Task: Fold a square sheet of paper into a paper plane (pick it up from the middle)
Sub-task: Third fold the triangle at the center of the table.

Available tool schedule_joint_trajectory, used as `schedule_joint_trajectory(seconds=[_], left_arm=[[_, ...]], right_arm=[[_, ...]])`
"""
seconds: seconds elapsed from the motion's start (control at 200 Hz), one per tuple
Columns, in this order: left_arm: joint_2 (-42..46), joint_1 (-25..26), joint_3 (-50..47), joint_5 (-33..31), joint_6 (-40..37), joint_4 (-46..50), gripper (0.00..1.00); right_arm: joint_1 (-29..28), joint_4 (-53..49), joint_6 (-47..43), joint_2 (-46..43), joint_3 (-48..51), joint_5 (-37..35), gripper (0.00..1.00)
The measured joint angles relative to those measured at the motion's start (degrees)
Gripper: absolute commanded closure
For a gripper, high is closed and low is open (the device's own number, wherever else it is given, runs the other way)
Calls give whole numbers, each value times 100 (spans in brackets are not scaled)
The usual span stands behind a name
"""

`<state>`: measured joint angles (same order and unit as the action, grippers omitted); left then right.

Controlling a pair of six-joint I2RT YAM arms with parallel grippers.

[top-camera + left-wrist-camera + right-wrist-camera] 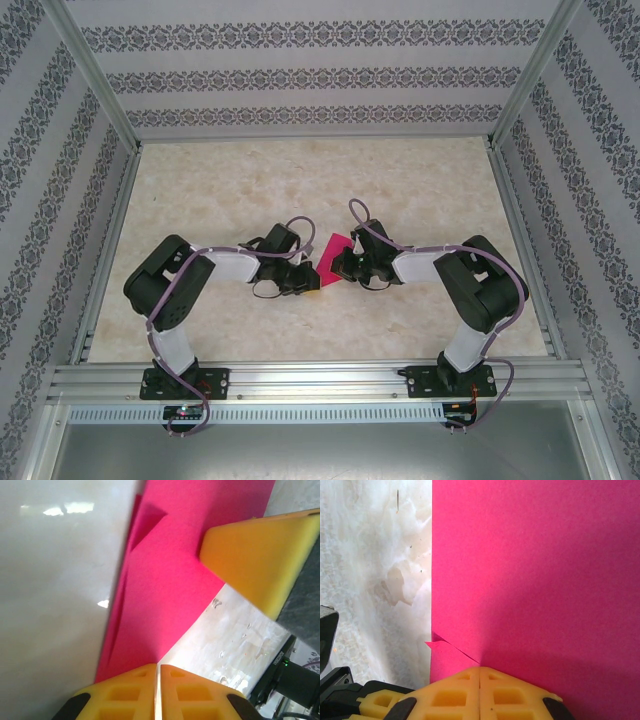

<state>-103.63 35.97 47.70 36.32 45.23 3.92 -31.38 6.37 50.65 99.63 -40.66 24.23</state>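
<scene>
The square sheet of paper is bright magenta-pink and is held up between both arms at the table's middle. In the left wrist view the sheet shows layered folded edges on its left side. My left gripper is slightly open at its lower corner, with the right gripper's yellow finger pinching it further along. In the right wrist view the sheet stands flat and close, with a small turned-over corner. My right gripper is shut on its edge. I cannot make out a paper plane shape.
The marble-patterned table lies under the arms, walled by patterned panels at the back and sides. An aluminium rail carries both arm bases at the near edge. The left gripper and right gripper nearly touch.
</scene>
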Motion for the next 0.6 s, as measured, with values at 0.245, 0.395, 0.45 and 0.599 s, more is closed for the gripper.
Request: schedule_joint_trajectory(seconds=[0.245,0.395,0.45,0.599], left_arm=[[264,-256,-387,192,0,-50,87],[511,-411,-623,221,9,33,84],[625,-457,-654,188,24,179,82],[970,-483,-522,151,24,496,79]], right_arm=[[0,-35,-92,0,-13,0,93],[0,-94,-114,2,-50,0,93],[2,-118,-114,2,-59,-2,93],[2,-166,-133,2,-85,0,93]])
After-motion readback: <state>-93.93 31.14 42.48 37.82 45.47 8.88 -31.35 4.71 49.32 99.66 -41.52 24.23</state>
